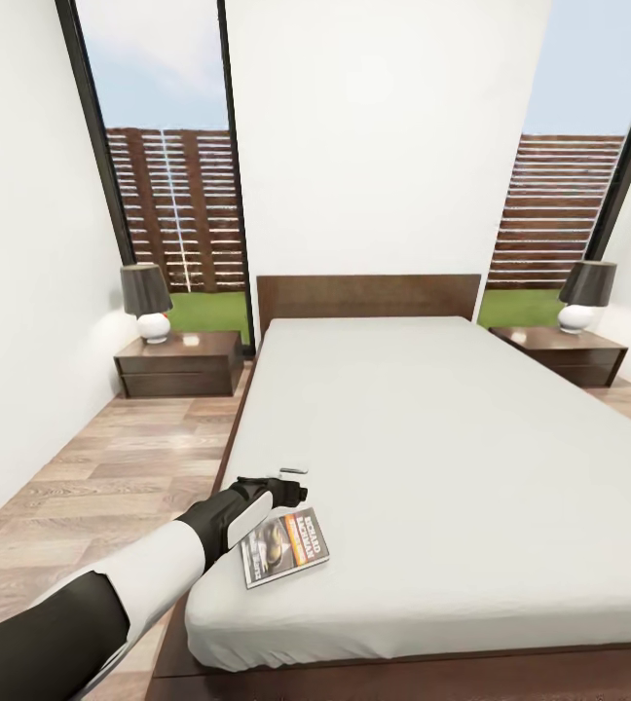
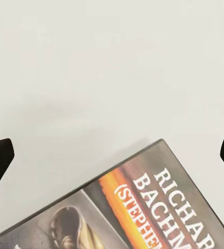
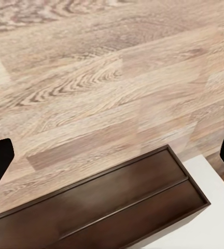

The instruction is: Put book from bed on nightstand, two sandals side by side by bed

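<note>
Reaching over bed (image 1: 471, 458): left gripper (image 1: 291, 484) spread wide above book (image 1: 284, 547), ungrasped; nightstand (image 1: 181, 362) transfer pending.

Place: a bedroom in a home, rendered in simulation.
Main furniture: a low platform bed (image 1: 423, 467) with a dark wooden frame, a plain headboard (image 1: 368, 292) and a bare pale mattress is set against the far wall.
Bedside pieces: a dark wooden nightstand (image 1: 179, 362) is placed at one side of the headboard and a second nightstand (image 1: 561, 352) at the other.
Lighting: a table lamp (image 1: 147, 301) with a dark shade is stood on one, a matching lamp (image 1: 585, 295) on the other.
Floor: light wood planks (image 1: 111, 458) are laid.
Walls: plain white.
Windows: tall black-framed panes (image 1: 165, 166), through which a slatted fence (image 1: 559, 209) and grass are seen.
</note>
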### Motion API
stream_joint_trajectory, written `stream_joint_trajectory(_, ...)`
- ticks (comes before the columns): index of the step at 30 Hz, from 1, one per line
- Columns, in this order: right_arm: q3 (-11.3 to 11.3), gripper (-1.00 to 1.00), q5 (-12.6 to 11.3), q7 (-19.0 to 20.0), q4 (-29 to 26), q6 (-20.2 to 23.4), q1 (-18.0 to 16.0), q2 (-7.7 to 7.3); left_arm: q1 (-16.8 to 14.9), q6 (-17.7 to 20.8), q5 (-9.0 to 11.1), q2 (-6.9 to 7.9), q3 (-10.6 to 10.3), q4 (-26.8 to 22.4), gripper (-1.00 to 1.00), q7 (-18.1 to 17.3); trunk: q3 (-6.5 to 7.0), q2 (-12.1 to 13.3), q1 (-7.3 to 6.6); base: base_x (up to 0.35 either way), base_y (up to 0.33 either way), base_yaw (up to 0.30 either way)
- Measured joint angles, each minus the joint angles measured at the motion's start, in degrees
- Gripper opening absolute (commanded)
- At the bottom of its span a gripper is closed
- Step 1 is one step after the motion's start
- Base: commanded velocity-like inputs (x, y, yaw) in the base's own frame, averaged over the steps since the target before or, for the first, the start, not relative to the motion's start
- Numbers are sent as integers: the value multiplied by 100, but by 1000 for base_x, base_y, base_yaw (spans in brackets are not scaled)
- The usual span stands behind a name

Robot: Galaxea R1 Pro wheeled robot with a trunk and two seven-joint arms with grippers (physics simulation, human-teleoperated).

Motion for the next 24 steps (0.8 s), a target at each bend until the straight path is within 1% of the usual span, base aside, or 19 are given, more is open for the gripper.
stream_joint_trajectory(1, 0, 100, 0, 0, 0, 0, 0, 0, 0, 0, 0, 0, 0, 0, 100, 0, -18, -40, 22, 0, 0, 0)
stream_joint_trajectory(22, 0, 100, 0, 0, 0, 0, 2, 0, 0, -16, -6, 0, 0, -5, 100, 1, -18, -41, 23, 0, 0, 0)
stream_joint_trajectory(24, 0, 100, 0, 0, -1, 0, 0, 0, 0, -19, -6, 0, 0, -9, 100, 4, -54, -120, 66, 0, 0, 0)
